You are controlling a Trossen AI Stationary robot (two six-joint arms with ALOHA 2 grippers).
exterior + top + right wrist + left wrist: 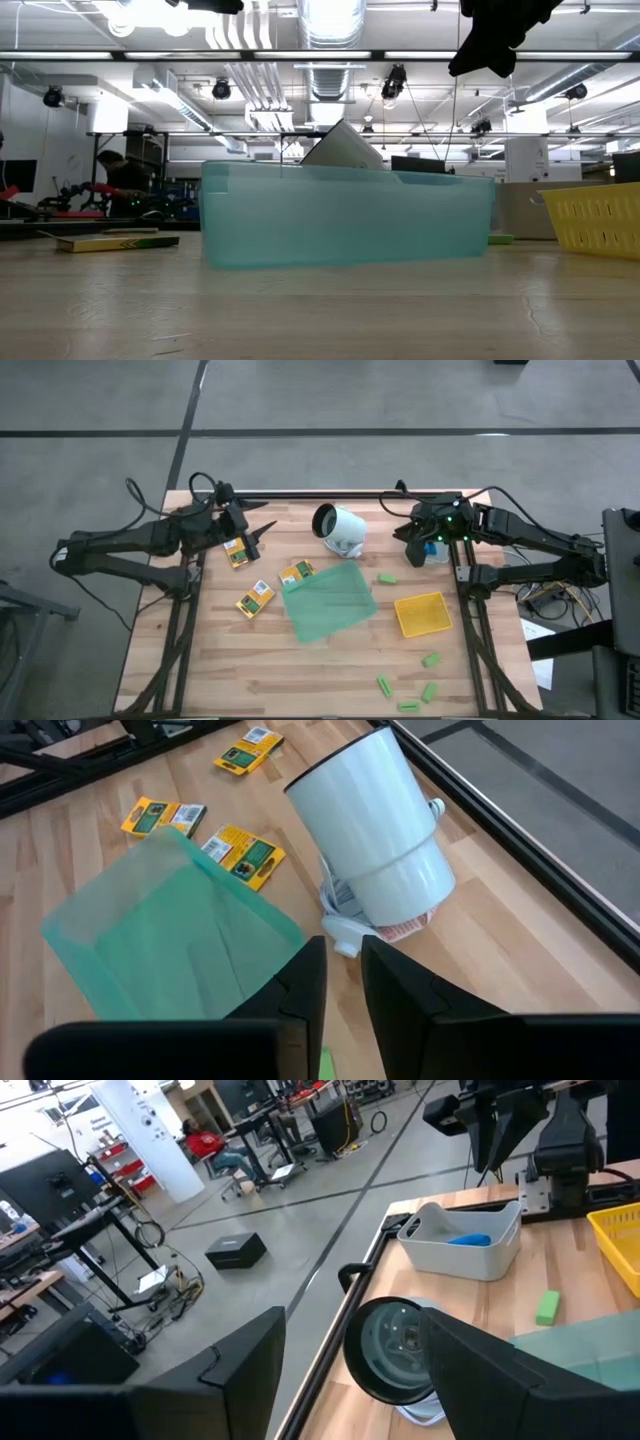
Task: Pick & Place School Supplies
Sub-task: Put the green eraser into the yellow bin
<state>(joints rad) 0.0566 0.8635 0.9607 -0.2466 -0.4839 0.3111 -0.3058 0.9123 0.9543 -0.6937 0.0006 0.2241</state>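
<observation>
We find the table carrying a translucent green tray at its centre and a yellow tray toward its right edge, presumably set out as receptacles, since neither holds supplies. Three packets lie loose left of the green tray, and green blocks sit scattered toward the near right corner. The left gripper hangs released and empty above the far left area; the right gripper hovers near the far right corner, fingers nearly closed on nothing.
</observation>
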